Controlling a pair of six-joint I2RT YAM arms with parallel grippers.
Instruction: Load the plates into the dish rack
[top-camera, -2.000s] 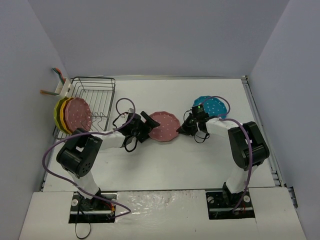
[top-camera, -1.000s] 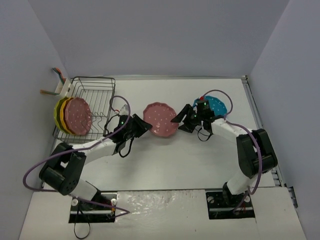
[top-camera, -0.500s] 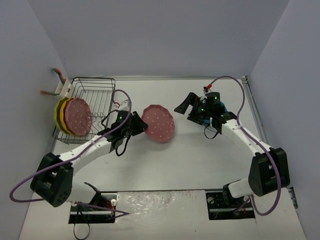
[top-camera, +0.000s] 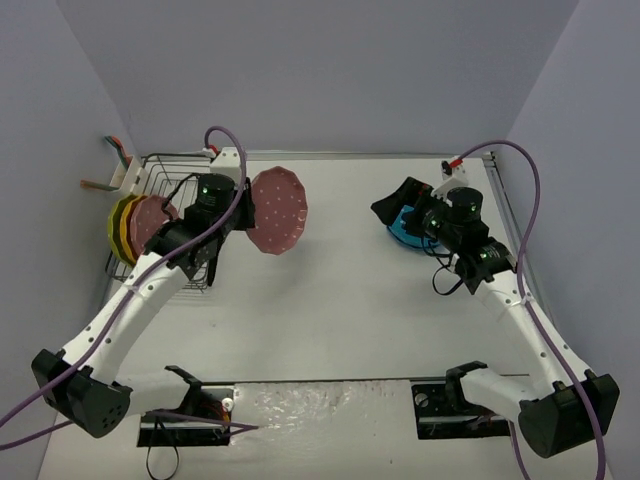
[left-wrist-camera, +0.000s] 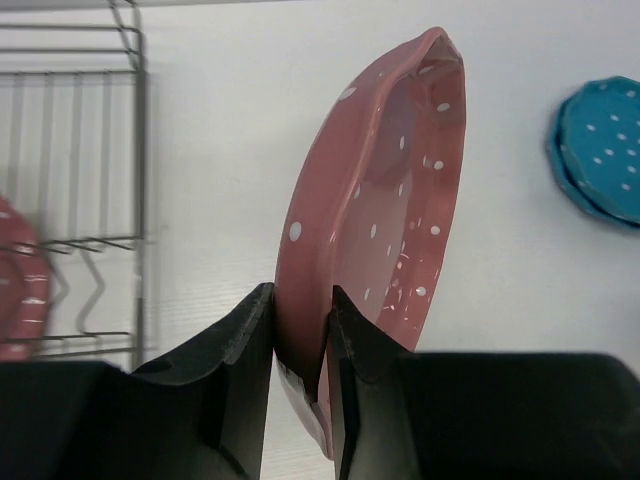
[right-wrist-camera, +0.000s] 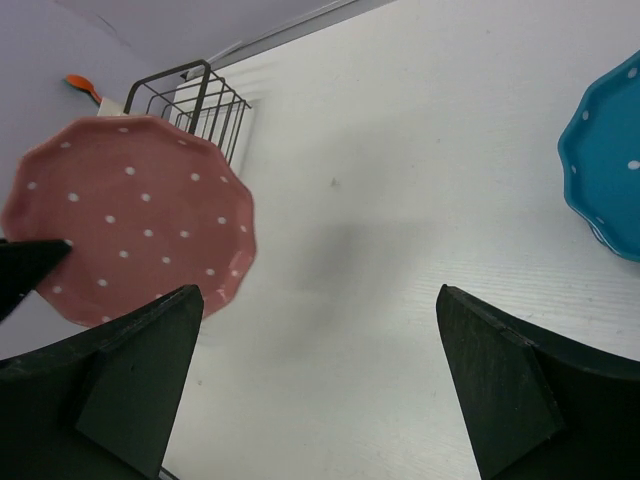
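Observation:
My left gripper (top-camera: 243, 205) (left-wrist-camera: 302, 320) is shut on the rim of a pink polka-dot plate (top-camera: 279, 211) (left-wrist-camera: 385, 210) (right-wrist-camera: 130, 215), which it holds up on edge just right of the black wire dish rack (top-camera: 180, 215) (left-wrist-camera: 95, 180) (right-wrist-camera: 195, 95). Three plates stand in the rack's left end: lime-yellow, orange-yellow and pink (top-camera: 150, 225). My right gripper (top-camera: 392, 205) (right-wrist-camera: 318, 300) hangs wide open and empty, raised above the table beside a turquoise plate (top-camera: 408, 222) (left-wrist-camera: 603, 150) (right-wrist-camera: 610, 170) that lies flat at the back right.
A white caddy (top-camera: 128, 175) with orange-handled utensils hangs on the rack's far left corner. Grey walls close in the back and both sides. Purple cables loop over both arms.
My left arm has lifted the pink plate up and back toward the rack, turning it on edge. My right gripper let go of it, opened wide and drew back to the right.

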